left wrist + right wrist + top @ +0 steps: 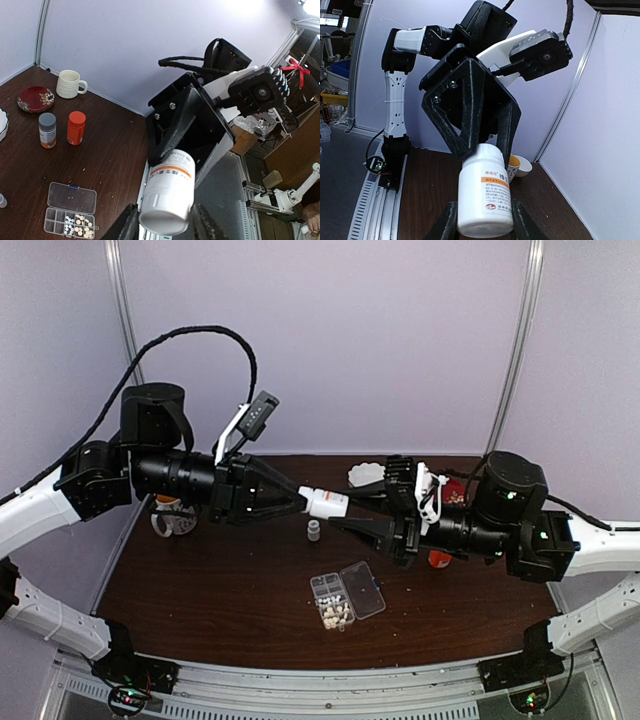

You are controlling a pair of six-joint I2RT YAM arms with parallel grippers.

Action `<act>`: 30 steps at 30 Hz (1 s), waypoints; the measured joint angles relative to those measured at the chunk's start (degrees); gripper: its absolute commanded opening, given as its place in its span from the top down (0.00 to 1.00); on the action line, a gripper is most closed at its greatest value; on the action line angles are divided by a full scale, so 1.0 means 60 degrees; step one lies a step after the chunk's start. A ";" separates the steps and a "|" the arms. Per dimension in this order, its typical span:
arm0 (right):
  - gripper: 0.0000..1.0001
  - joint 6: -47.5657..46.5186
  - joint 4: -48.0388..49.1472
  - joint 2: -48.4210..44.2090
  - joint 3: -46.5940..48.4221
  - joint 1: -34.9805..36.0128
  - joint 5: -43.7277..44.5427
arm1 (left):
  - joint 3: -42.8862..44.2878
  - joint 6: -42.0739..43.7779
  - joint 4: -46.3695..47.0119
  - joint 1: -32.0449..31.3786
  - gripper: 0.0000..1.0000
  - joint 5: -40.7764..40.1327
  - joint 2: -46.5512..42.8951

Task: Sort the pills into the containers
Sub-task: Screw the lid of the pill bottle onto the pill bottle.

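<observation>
A white pill bottle (325, 503) with an orange label band hangs in the air between my two grippers, above the table. My left gripper (303, 502) is shut on its cap end, which sits between my fingers in the left wrist view (164, 226). My right gripper (352, 512) closes on its base from the other side, and the base sits between my fingers in the right wrist view (484, 224). The clear organiser box (362, 588) lies open below. Cream-white pills (335, 616) fill some near cells, and they also show in the left wrist view (80, 228).
A tiny white bottle (313, 530) stands under the held bottle. An orange bottle (76, 128) and a grey-capped bottle (47, 130) stand behind the organiser. A white mug (69, 83), a red saucer (35, 98) and a white dish (367, 474) sit further back.
</observation>
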 measured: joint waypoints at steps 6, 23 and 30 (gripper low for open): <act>1.00 -0.0004 -0.0022 -0.0004 0.0000 0.0004 -0.0015 | 0.0000 0.0033 -0.0076 0.0004 0.79 -0.0004 0.0025; 1.00 0.1938 0.0142 0.0036 0.0000 0.0000 -0.0346 | 0.0004 0.0820 -0.0113 -0.0044 1.00 -0.0335 -0.0087; 1.00 0.3708 0.0262 0.0051 0.0004 -0.0044 -0.0852 | 0.0004 0.1712 -0.0066 -0.0153 1.00 -0.0430 -0.0178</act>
